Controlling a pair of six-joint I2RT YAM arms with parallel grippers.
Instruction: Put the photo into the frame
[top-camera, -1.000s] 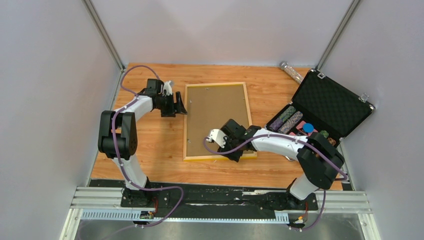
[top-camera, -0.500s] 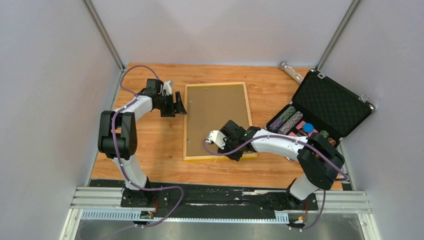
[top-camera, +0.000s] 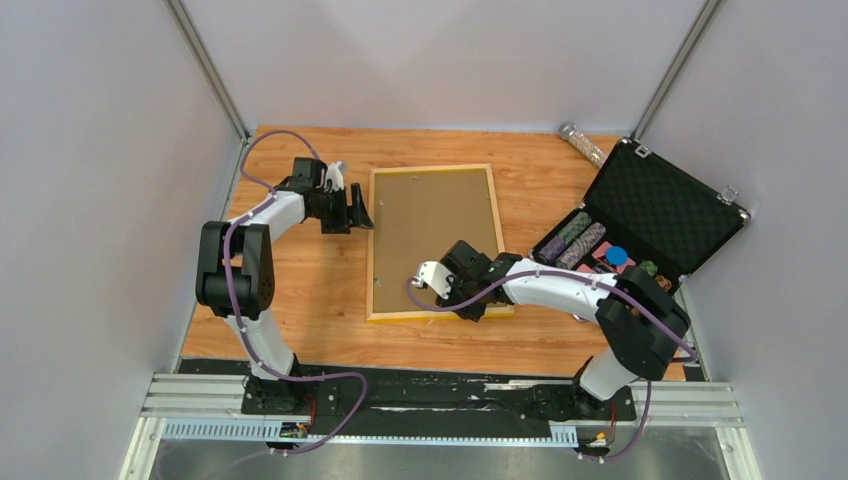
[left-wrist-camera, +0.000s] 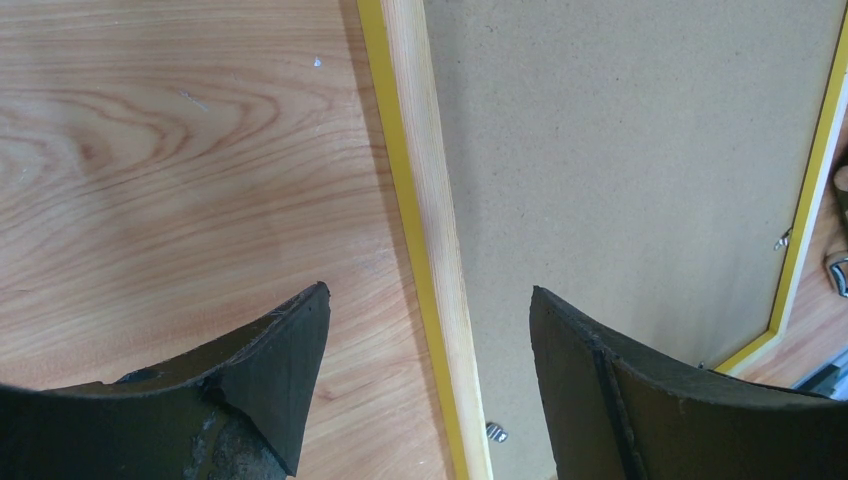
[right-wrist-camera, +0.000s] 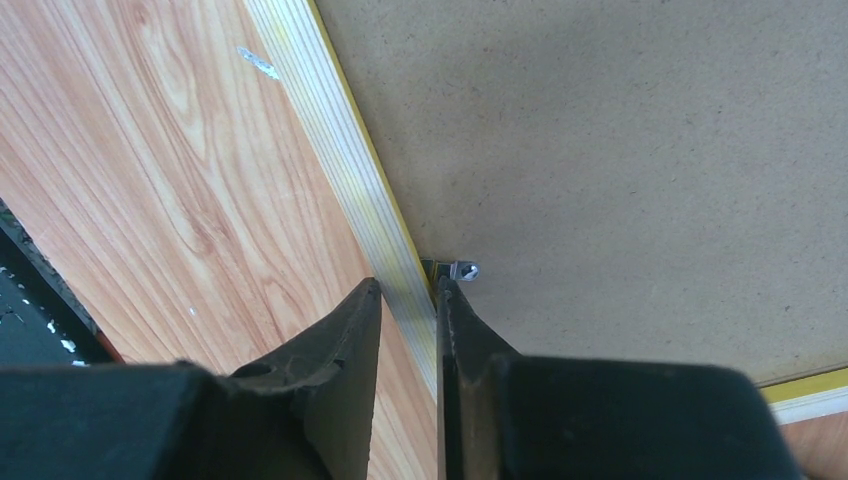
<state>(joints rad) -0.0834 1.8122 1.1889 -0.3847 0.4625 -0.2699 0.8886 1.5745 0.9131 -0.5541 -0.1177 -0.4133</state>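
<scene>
The frame (top-camera: 370, 255) lies face down on the wooden table, its brown backing board (top-camera: 430, 235) up. The photo is out of view. My left gripper (top-camera: 362, 212) is open, its jaws standing wide on either side of the frame's left rail (left-wrist-camera: 425, 180) near the far corner. My right gripper (top-camera: 472, 312) is at the frame's near edge. In the right wrist view its jaws (right-wrist-camera: 408, 282) pinch the pale rail (right-wrist-camera: 330, 140), one finger on the outer side, the other on the inner side beside a small metal clip (right-wrist-camera: 462, 270).
An open black foam-lined case (top-camera: 655, 205) stands at the right, with stacks of chips (top-camera: 575, 240) in its lower half. A glittery tube (top-camera: 582, 143) lies at the back right corner. Another clip (left-wrist-camera: 494, 432) sits inside the left rail.
The right gripper's jaws have narrowed onto the frame's near rail. The left arm and the frame have not moved.
</scene>
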